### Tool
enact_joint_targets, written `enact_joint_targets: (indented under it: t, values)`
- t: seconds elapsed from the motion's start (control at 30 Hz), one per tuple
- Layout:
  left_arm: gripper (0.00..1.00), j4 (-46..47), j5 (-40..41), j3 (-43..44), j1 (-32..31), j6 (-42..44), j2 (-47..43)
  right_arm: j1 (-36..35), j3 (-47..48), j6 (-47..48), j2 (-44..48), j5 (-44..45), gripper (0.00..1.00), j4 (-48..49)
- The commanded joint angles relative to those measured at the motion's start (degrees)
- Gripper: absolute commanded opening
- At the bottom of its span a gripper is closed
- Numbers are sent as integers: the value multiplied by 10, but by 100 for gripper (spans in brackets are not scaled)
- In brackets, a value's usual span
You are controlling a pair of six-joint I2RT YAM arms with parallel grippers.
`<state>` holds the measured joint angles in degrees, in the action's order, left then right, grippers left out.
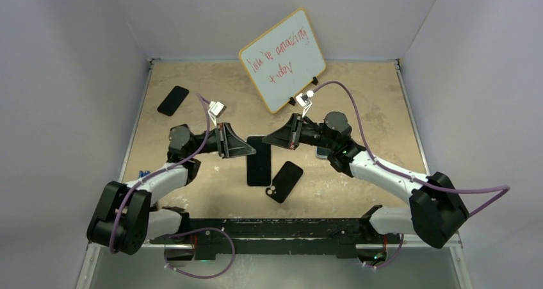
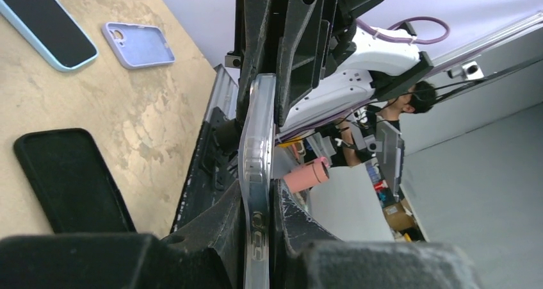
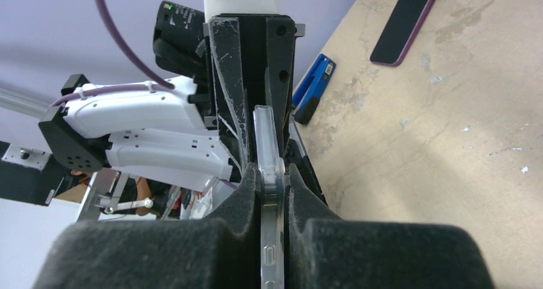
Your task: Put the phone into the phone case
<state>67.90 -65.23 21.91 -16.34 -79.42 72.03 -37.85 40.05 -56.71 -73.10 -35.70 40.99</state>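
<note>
Your left gripper (image 1: 250,149) and right gripper (image 1: 269,139) were clamped on the phone (image 1: 259,168) from opposite sides, held over the middle of the table (image 1: 358,97), its long axis running near-to-far between them, neither arm nearer; the clear phone case (image 2: 258,129) looked partly seated

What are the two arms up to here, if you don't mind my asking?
Both arms hold the same thing between them over the middle of the table. The left gripper and the right gripper are each shut on the phone, which has a clear case along its edge. Whether it is fully seated cannot be told. A black case lies loose beside it.
</note>
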Motion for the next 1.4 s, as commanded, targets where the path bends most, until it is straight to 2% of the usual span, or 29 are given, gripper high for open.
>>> enact_joint_targets:
  t: [0.0,0.03,0.1,0.2,0.23,0.3,0.4,0.43,0.53,0.63,0.83,1.13,1.17,1.33,1.37]
  values:
    - [0,-237,36,45,-2,171,-46,0,28,18,14,-2,0,6]
    - [0,-341,46,66,-2,220,-53,0,29,24,16,1,0,-1]
    - [0,-424,58,87,-2,286,-59,0,36,43,20,6,0,-25]
    - [0,-451,61,93,-1,292,-66,1,44,64,27,9,0,-53]
    - [0,-445,60,91,-1,283,-68,1,44,65,30,6,4,-55]
    - [0,-377,56,75,-1,229,-78,1,38,62,34,-3,21,-54]
    - [0,-178,62,33,-1,79,-91,1,22,54,40,-29,46,-36]
    - [0,-135,68,27,-1,47,-91,1,15,52,41,-35,51,-29]
    - [0,-66,89,16,-1,0,-95,0,-5,43,44,-42,57,-20]
    - [0,-62,125,11,-1,-2,-110,-1,-34,30,49,-47,57,-1]
    - [0,-50,141,24,-2,-7,-105,-3,-68,12,46,-53,54,31]
    - [0,-24,150,19,-2,-15,-84,-24,-66,-5,9,-48,40,77]
    - [0,-25,152,18,-2,-14,-84,-25,-66,-10,4,-48,37,84]
    - [0,-35,152,16,-2,-8,-82,-26,-70,-13,1,-43,1,102]
    - [3,-40,152,17,-2,-6,-82,-26,-70,-13,2,-43,0,102]
